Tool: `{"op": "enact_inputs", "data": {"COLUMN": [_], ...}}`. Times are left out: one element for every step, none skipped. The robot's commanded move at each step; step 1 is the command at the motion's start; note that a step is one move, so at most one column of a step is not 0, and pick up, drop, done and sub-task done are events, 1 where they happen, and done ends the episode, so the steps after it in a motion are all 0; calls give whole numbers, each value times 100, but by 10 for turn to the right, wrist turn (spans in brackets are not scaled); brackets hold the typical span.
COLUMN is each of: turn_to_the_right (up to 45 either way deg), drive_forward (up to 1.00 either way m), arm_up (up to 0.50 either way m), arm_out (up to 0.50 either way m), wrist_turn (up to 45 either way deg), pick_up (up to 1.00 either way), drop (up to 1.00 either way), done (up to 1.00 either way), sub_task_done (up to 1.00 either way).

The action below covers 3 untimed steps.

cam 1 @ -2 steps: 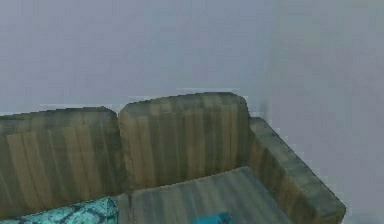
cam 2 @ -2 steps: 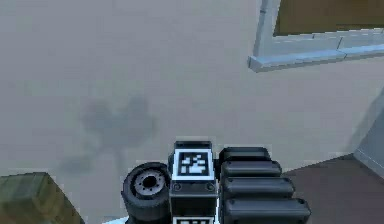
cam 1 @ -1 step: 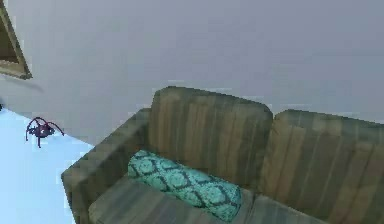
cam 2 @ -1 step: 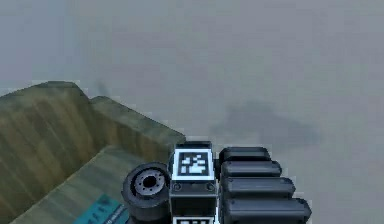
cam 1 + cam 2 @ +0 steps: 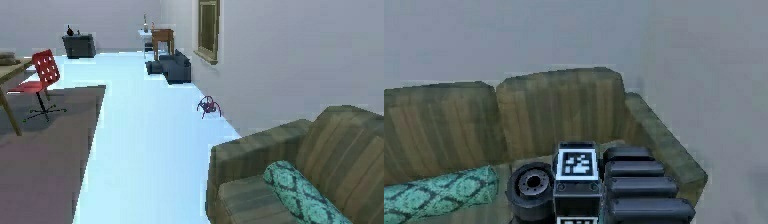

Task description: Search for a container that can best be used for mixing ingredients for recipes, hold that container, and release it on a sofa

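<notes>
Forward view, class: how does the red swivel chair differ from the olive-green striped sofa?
The red swivel chair is bright and slim on a dark spoked base; the olive-green striped sofa is muted, broad and padded. The chair stands farther off on the dark rug; the sofa is near, bearing a teal patterned cushion. Both are seats.

An olive striped sofa (image 5: 300, 150) fills the lower right, a teal patterned cushion (image 5: 300, 190) on its seat. A pale blue floor (image 5: 150, 120) runs back along the right wall, which bears a framed picture (image 5: 208, 30). A small dark spidery thing (image 5: 208, 106) lies on the floor near that wall. Farther back stand a dark armchair (image 5: 172, 67), a small wooden bench (image 5: 162, 40) and a dark cabinet (image 5: 79, 45). At left, a red office chair (image 5: 40, 80) stands on a dark rug (image 5: 45, 150)
</notes>
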Motion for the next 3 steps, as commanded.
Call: {"op": "enact_inputs", "data": {"turn_to_the_right": [-360,0,0], "drive_forward": [0,0,0], "arm_up": [0,0,0], "arm_out": [0,30,0], "wrist_turn": [0,0,450], "pick_up": [0,0,0], "drop": [0,0,0], "done": [0,0,0], "sub_task_done": [0,0,0]}}
